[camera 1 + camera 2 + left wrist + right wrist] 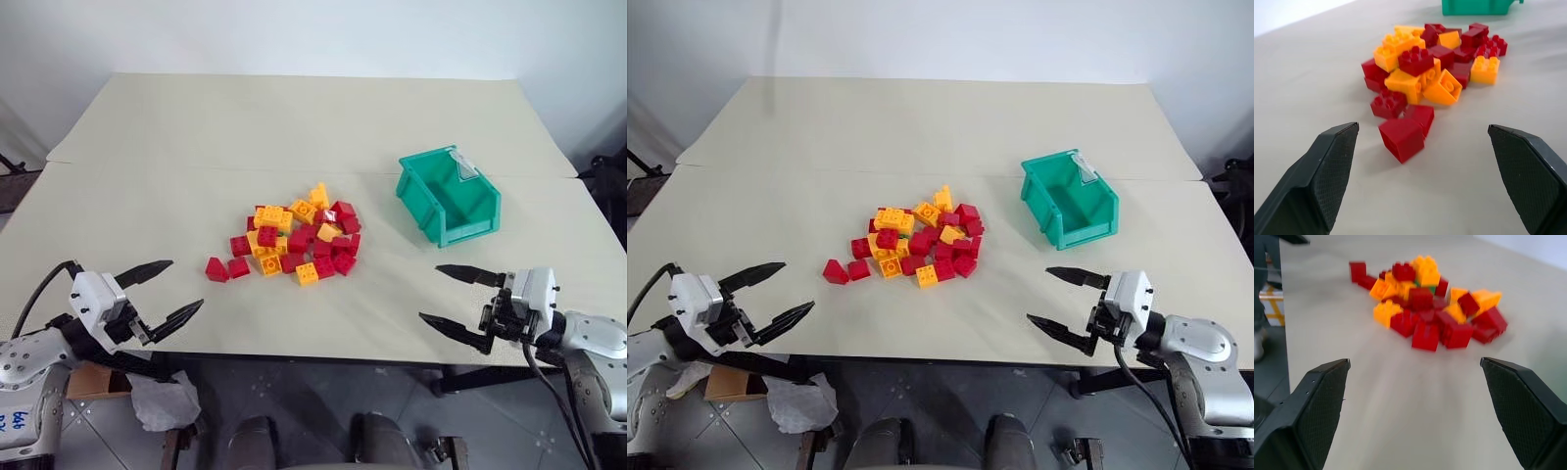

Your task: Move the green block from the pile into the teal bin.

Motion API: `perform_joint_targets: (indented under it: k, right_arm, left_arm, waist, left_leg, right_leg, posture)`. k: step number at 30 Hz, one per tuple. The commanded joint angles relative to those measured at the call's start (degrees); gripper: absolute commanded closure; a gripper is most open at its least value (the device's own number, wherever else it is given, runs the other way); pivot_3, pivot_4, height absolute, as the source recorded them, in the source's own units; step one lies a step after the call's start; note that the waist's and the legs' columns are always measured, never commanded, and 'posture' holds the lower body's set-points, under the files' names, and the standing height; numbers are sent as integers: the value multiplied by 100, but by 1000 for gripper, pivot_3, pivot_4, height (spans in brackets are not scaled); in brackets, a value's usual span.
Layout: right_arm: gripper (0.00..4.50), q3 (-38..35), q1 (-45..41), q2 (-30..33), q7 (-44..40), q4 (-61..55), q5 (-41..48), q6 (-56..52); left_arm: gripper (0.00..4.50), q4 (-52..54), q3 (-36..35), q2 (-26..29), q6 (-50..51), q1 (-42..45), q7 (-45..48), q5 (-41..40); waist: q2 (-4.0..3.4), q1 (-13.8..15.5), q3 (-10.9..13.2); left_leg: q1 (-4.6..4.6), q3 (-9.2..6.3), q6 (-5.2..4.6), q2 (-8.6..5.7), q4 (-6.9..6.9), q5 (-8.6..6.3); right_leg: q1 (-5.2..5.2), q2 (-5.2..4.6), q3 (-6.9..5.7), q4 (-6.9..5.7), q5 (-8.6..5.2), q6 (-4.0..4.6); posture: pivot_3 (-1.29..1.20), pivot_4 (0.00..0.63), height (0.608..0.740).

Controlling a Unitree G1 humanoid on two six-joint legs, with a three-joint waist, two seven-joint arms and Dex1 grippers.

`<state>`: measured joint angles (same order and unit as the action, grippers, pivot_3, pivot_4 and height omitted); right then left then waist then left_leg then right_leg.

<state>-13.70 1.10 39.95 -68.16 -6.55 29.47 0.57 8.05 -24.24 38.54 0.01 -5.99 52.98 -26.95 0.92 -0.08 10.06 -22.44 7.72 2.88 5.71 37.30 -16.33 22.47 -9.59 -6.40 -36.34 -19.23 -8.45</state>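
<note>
Looking through the head camera, I see the pile [289, 238] mid-table, the teal bin [449, 196] well apart to its right, left gripper [167, 291] and right gripper [458, 301] both spread empty; my right wrist view shows the green block [1423, 285] peeking inside the heap

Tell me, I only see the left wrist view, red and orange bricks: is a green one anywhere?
Observer: Yes. In the right wrist view a sliver of the green block peeks out, mostly buried in the pile.
Operator: And that teal thing at my picture's edge?
Observer: The teal bin, open-topped and empty, stands apart from the pile on the robot's right.
Operator: Is the other arm busy?
Observer: No. The right end effector is open, holding nothing.
</note>
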Motion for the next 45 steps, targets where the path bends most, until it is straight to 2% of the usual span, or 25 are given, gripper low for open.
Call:
perform_joint_targets:
  k: [1,10,16,20,23,26,28,32,35,39,45]
  right_arm:
    - [27,-69,18,34,-30,-28,-10,156]
    - [27,477,-599,-639,677,-786,224,-318]
    - [27,739,-995,-716,883,-1049,396,-817]
    - [27,788,-1098,-728,922,-1028,358,-849]
    - [27,745,-1053,-666,910,-1002,355,-850]
    - [0,620,-930,-591,909,-961,319,-804]
    - [0,524,-846,-549,924,-949,309,-769]
    - [0,272,-540,-478,1018,-1087,301,-726]
    - [0,235,-414,-508,1149,-1233,292,-747]
    - [0,252,-341,-520,1308,-1418,284,-774]
    - [0,152,-225,-482,1541,-1672,317,-840]
  left_arm:
    - [0,84,-79,-53,-30,18,-170,-21]
    - [0,-165,-720,-589,140,-416,-1060,-212]
    - [0,-317,-1198,-1004,270,-745,-1580,-398]
    - [0,-83,-1103,-953,329,-969,-1346,-417]
    - [0,206,-1005,-818,699,-813,-1087,-830]
    - [552,384,-712,-564,808,-614,-748,-831]
    - [1188,443,-455,-380,816,-394,-565,-719]
    - [2422,420,521,-54,1080,650,-116,-589]
    - [3348,-79,1562,-57,993,1591,394,-85]
    - [4479,-1077,2396,-330,863,2765,763,405]
    - [4479,-3003,2852,-757,667,4261,479,1196]
  waist:
    - [0,-18,0]
    - [-1,-100,0]
    - [7,-137,-1]
    - [10,-133,-3]
    - [10,-125,-3]
    - [10,-129,-4]
    - [10,-129,-4]
    - [10,-44,-4]
    - [10,3,-4]
    - [9,6,-4]
    - [12,26,-3]
  left_leg:
    - [0,0,0,0,0,0]
    - [6,2,2,4,-1,0]
    - [4,0,-1,4,3,-1]
    - [3,-1,-2,4,2,-5]
    - [4,0,-2,4,2,-5]
    - [3,0,-2,4,4,-5]
    - [4,1,-1,4,2,-5]
    - [3,1,-1,3,4,-5]
    - [3,4,0,1,2,-5]
    - [3,10,3,2,-3,-3]
    - [-4,9,2,1,5,-3]
  right_leg:
    - [1,0,0,-1,0,0]
    - [3,0,2,-12,0,0]
    - [1,0,2,-10,0,0]
    - [1,0,1,-9,0,0]
    - [1,0,1,-10,0,0]
    - [0,0,1,-10,0,0]
    - [1,0,1,-10,0,0]
    - [1,0,1,-9,0,0]
    - [1,1,2,-10,0,0]
    - [3,6,2,-18,0,0]
    - [3,7,1,-15,0,-1]
  posture:
    - [0,150,740]
    - [0,150,740]
    - [0,150,740]
    - [0,150,740]
    - [0,150,740]
    - [0,150,740]
    - [0,150,740]
    - [0,150,740]
    - [0,150,740]
    - [0,150,740]
    - [0,150,740]
